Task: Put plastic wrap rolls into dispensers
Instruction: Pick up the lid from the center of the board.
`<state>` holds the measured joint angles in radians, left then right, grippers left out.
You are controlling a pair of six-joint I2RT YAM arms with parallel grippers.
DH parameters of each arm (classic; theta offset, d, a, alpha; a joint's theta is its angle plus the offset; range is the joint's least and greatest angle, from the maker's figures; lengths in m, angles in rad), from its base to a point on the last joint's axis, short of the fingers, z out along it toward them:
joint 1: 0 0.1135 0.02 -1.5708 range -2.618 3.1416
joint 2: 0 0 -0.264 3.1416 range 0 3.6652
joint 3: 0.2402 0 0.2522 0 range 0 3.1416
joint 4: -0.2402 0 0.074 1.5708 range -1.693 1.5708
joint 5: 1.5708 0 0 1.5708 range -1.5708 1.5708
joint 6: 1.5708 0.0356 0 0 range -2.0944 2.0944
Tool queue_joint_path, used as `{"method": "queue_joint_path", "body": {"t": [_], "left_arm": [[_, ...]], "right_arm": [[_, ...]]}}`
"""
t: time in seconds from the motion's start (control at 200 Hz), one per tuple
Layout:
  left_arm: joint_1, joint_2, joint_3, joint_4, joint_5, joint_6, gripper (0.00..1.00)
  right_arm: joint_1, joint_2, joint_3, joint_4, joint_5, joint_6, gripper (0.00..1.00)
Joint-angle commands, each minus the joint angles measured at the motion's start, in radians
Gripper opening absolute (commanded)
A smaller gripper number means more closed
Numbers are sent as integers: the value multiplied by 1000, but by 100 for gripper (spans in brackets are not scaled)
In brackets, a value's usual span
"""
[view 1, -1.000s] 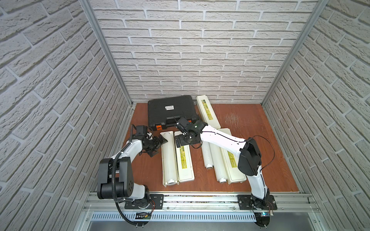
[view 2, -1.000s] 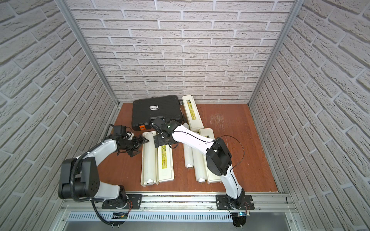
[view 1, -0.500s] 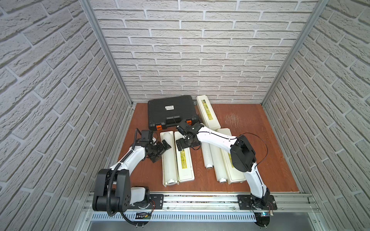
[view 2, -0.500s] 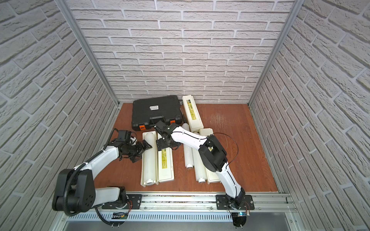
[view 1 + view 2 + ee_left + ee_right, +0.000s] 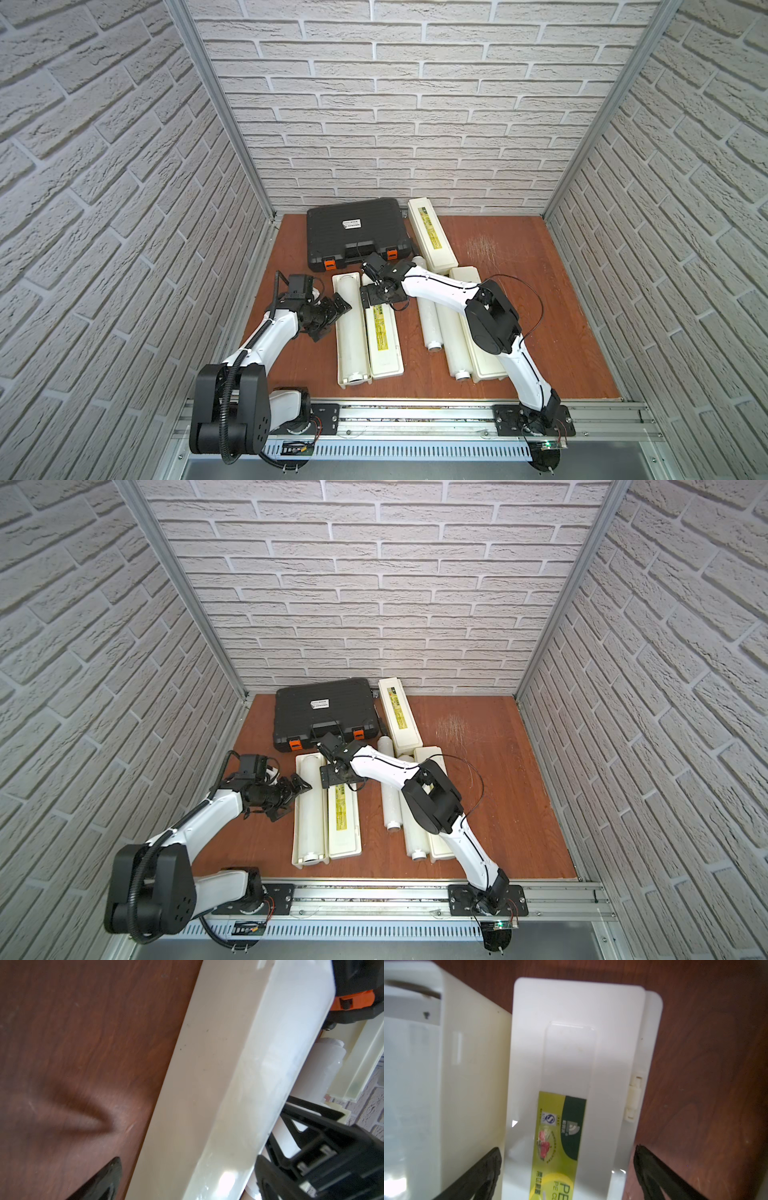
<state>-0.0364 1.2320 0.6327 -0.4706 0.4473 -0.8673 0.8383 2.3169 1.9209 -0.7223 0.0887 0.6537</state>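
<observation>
- White brick walls on three sides, reddish wood tabletop below.
- Far left: black case with orange latches; just right of it, a closed dispenser.
- Left of centre: open dispenser, one plastic wrap roll lying in its tray, lid folded flat to the right, label up.
- Right of that lid: loose roll, another roll beside it, then a third dispenser alongside.
- Right gripper released, jaws spread astride the lid's far end.
- Left gripper spread wide too, gripping nothing, just left of the tray; possibly brushing its wall, hard to tell.
</observation>
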Motion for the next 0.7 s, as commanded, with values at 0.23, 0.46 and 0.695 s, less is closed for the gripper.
{"method": "queue_joint_path", "body": {"t": [0.23, 0.46, 0.695], "left_arm": [[8, 25, -45, 49, 34, -14, 98], [-28, -3, -123, 197, 53, -133, 98], [-66, -13, -197, 375, 53, -267, 98]], "right_arm": [[14, 131, 163, -206, 217, -30, 100], [-43, 133, 119, -192, 109, -47, 95], [-67, 12, 94, -175, 147, -108, 77]]}}
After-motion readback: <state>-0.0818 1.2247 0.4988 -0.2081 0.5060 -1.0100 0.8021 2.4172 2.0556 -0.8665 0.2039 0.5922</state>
